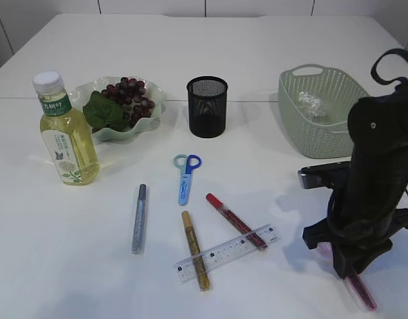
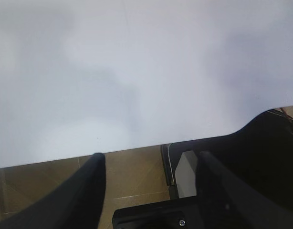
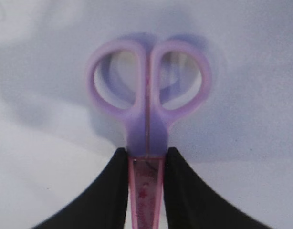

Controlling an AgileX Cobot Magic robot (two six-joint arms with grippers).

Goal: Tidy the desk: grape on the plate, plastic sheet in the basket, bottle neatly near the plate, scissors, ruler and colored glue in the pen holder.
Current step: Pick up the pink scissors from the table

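Right gripper clamps pink scissors near the table's front edge; left gripper gapes.

Lilac-handled pink scissors, black mesh pen holder, pale green basket

A broad white table fills nearly the whole exterior view, its surface smooth and matte, with a faint seam running across the frame a little above the middle. Soft, even light falls on it from above, leaving pale diffuse shadows. Along the top edge of the frame stands a white panelled wall, split by thin dark vertical joints; at the upper left corner another pale panel angles away. In the left wrist view the tabletop's near edge crosses the lower part of the frame, and below it shows a brown tiled floor with light grout lines.
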